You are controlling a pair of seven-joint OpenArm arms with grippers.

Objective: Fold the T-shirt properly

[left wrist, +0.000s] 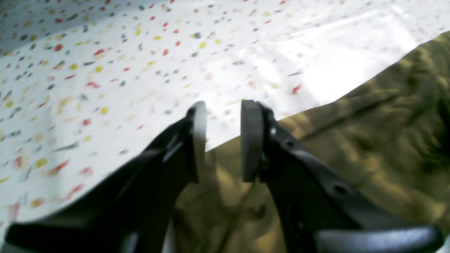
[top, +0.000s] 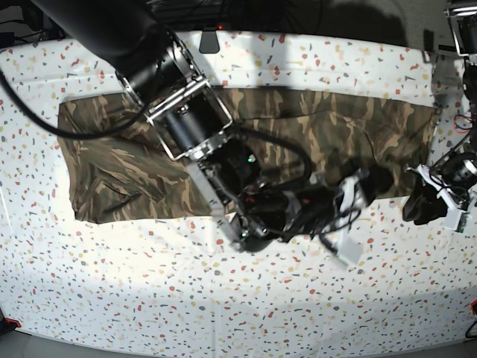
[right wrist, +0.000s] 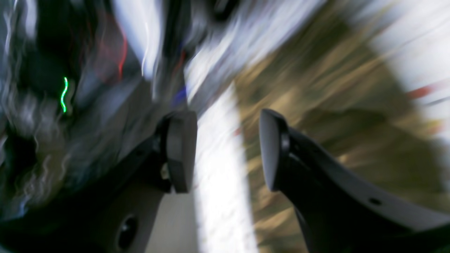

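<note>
The camouflage T-shirt lies as a long flat band across the table, from far left to far right in the base view. My left gripper is open and empty, over the shirt's edge where it meets the table. In the base view it is at the band's lower right corner. My right gripper is open and empty. Its view is badly blurred and shows the shirt under and beyond the right finger. In the base view it hangs at the band's near edge, right of centre.
The table is covered by a white cloth with coloured speckles, also seen in the left wrist view. The right arm's thick black body and cables cross over the shirt's middle. Cables and stands sit at the far edge.
</note>
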